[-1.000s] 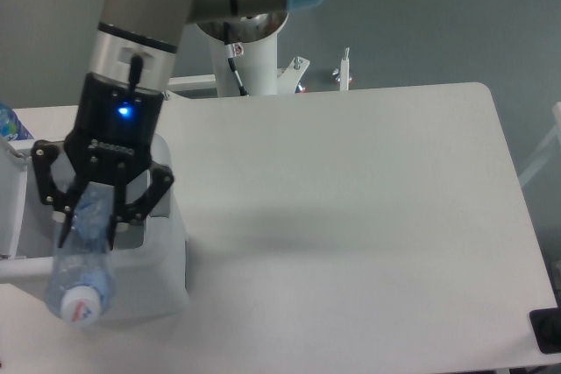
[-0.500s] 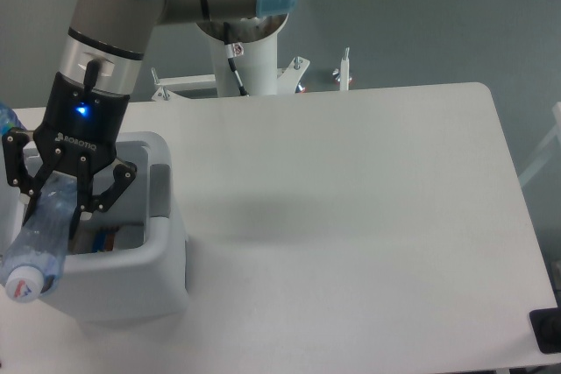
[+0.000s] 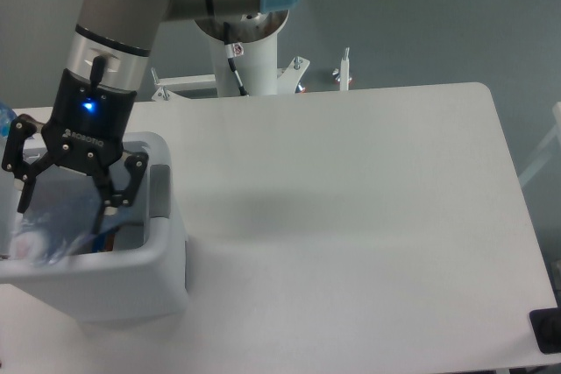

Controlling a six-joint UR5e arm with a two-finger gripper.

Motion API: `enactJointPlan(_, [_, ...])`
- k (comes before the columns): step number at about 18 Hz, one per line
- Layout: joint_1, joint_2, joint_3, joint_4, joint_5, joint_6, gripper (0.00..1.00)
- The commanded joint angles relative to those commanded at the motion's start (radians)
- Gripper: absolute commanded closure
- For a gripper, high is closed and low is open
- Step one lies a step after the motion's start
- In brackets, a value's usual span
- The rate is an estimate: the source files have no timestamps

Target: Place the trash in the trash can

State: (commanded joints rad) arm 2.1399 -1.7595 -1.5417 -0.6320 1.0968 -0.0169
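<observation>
Bottle (image 3: 44, 229) blurred inside trash can (image 3: 131, 291); gripper (image 3: 63, 208) above, fingers spread.

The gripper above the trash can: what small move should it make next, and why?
Probably lift straight up and away. The gripper stands open over the trash can, and the blurred plastic bottle appears to be dropping inside, apart from the fingers, so nothing seems left to hold.

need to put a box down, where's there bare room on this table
The table is bare from the trash can rightward to its far right edge and from the back edge to the front. The left end is crowded: the gripper hangs open over the can with the bottle dropping in.
</observation>
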Motion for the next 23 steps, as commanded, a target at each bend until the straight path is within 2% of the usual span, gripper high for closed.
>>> enactJointPlan(3, [0.043,0.02,0.011,0.0,0.002,-0.002,0.0])
enactJointPlan(7, [0.106,0.017,0.075,-0.009,0.018,-0.002,0.0])
enactJointPlan(11, [0.143,0.02,0.089,-0.015,0.172,0.002,0.0])
enactJointPlan(14, [0.198,0.022,0.092,-0.038,0.184,0.021,0.0])
enactJointPlan(17, [0.242,0.046,0.077,-0.099,0.186,0.136,0.0])
enactJointPlan(23, [0.362,0.118,0.014,-0.253,0.187,0.512,0.0])
